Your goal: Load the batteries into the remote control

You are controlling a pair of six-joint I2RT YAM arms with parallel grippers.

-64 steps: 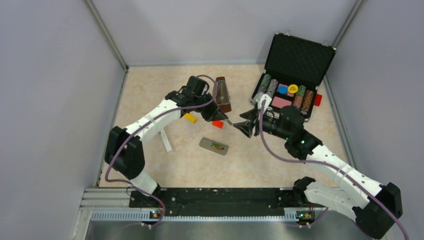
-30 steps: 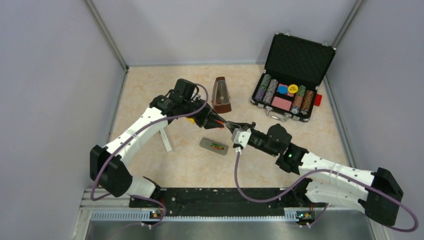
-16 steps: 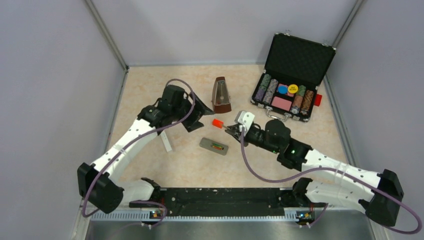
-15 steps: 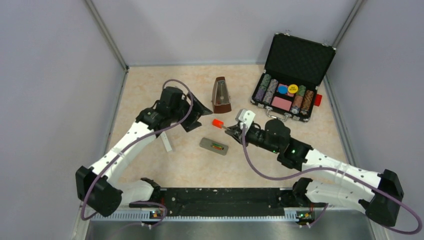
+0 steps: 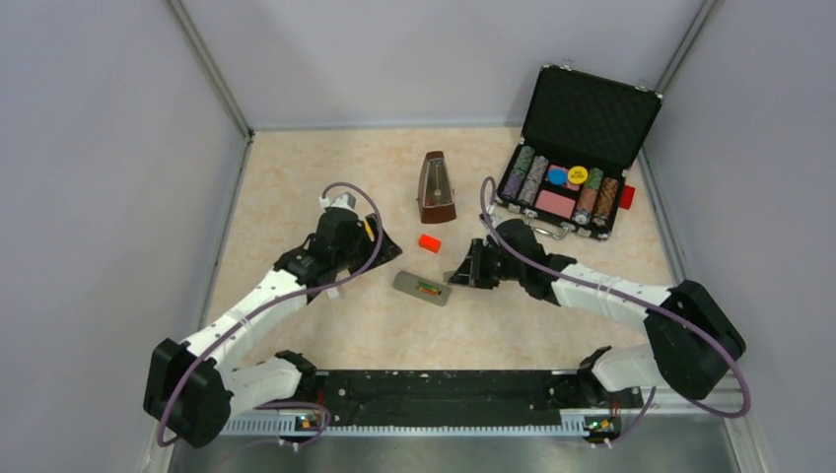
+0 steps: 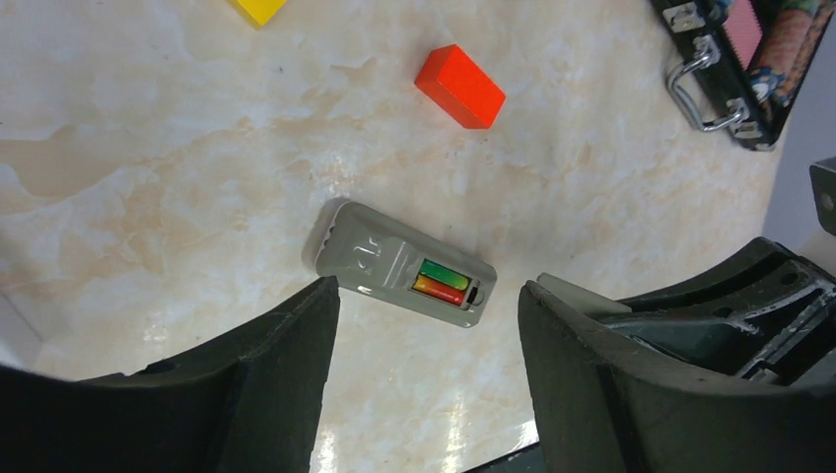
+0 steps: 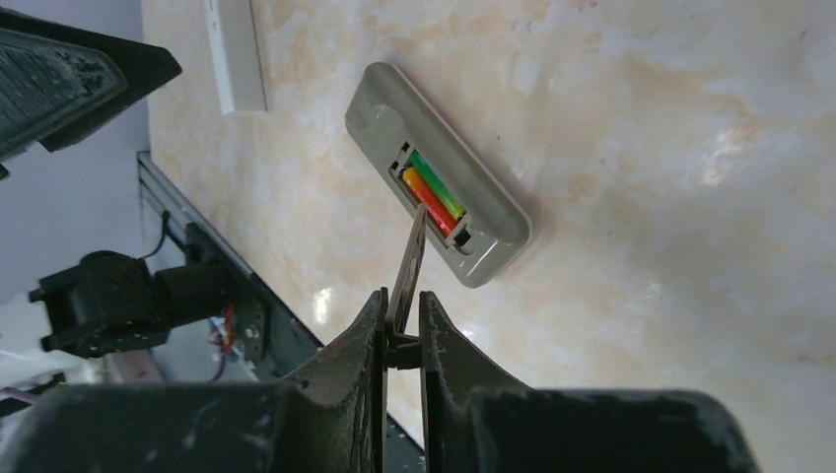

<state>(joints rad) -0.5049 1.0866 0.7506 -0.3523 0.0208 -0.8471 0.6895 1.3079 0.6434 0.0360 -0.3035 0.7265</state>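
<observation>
- Nearest the arm bases, flat on the worktop (image 5: 552, 325): the remote (image 5: 409, 284), recess facing up and uncovered.
- Seated side by side in that recess, lengthwise along the remote: green battery (image 6: 446, 273) and red battery (image 6: 439, 288), toward the end nearer the right arm.
- Off to the left of the remote, apart from it: a slim white bar (image 7: 235, 54), lying flat.
- Just right of the remote: right hand (image 7: 402, 301), closed on a thin grey cover (image 7: 414, 251), pinched at one end and seen edge-on from the wrist.
- Free end of the cover aimed down at the recess, over the red battery; touching it or not, cannot tell.
- Slightly farther back, beyond the remote's left end: left hand (image 5: 384, 248), fingers (image 6: 276, 374) spread wide apart, gripping nothing, looking down on the remote between them.
- Behind the remote, apart from it: a chunky red block (image 5: 429, 242), alone on bare worktop.
- Left of that block: a yellow block (image 6: 258, 8), only a corner showing in the left wrist view.
- Farther back: a brown metronome (image 5: 437, 187), upright.
- Farthest, at the right rear: an open black case (image 5: 592, 108), lid raised, rows of chips (image 5: 557, 187) inside.
</observation>
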